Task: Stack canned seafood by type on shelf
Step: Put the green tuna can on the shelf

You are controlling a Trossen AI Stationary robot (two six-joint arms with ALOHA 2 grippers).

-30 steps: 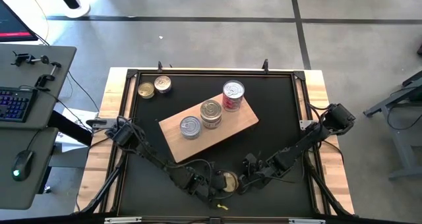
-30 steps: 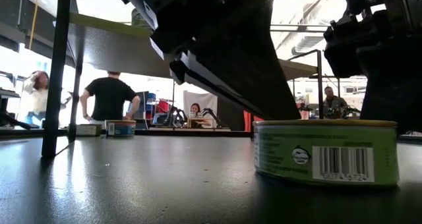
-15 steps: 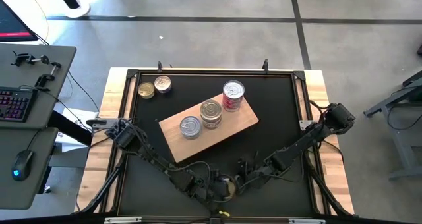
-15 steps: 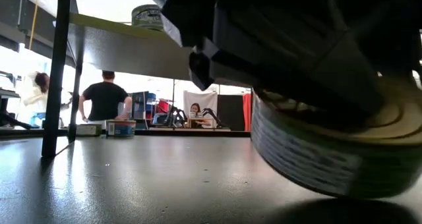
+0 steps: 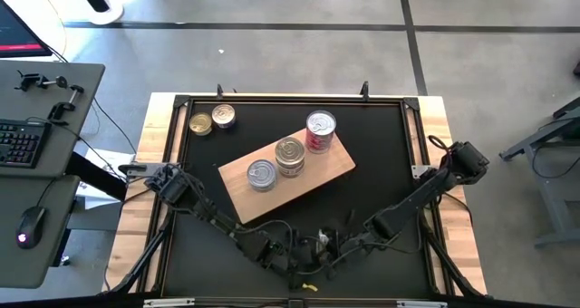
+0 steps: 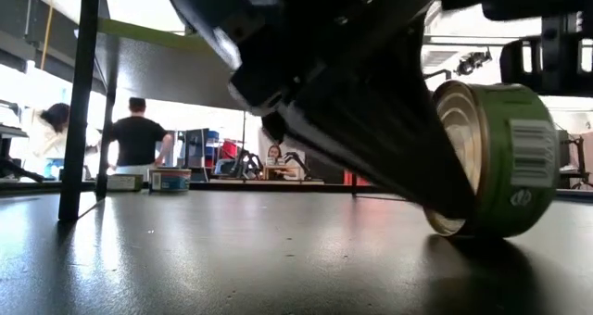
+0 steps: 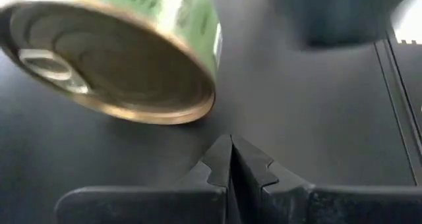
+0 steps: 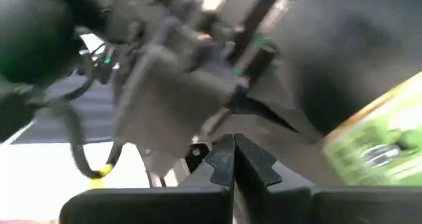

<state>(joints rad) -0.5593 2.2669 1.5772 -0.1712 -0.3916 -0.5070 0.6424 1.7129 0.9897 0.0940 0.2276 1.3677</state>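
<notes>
We find the green-labelled tin [image 6: 491,157] tipped up on its edge on the black tabletop [image 5: 381,154] near the front of the table, its gold end facing sideways, crowded between both arms. The left gripper [image 7: 231,159] has its fingers pressed together and empty, with the tin lying just beyond their tips. The right gripper [image 8: 234,159] is likewise closed on nothing, the tin beside it, not between its fingers. We judge the tilt comes from closed fingertips nudging the tin rather than from any grasp (a flat tin lying low offers little to pinch, so standing it on its rim would expose its sides).

The shelf [image 5: 335,172] lies diagonally mid-table, carrying two stacks of silver-topped tins [image 5: 275,163] and the taller red-labelled tin [image 5: 320,130] at its far end. Two more tins [image 5: 211,120] sit at the far left corner, well apart from the action.

What stands in the way is mostly the arms themselves: they meet nearly tip to tip, so either one opening could knock the other or send the tin rolling.
</notes>
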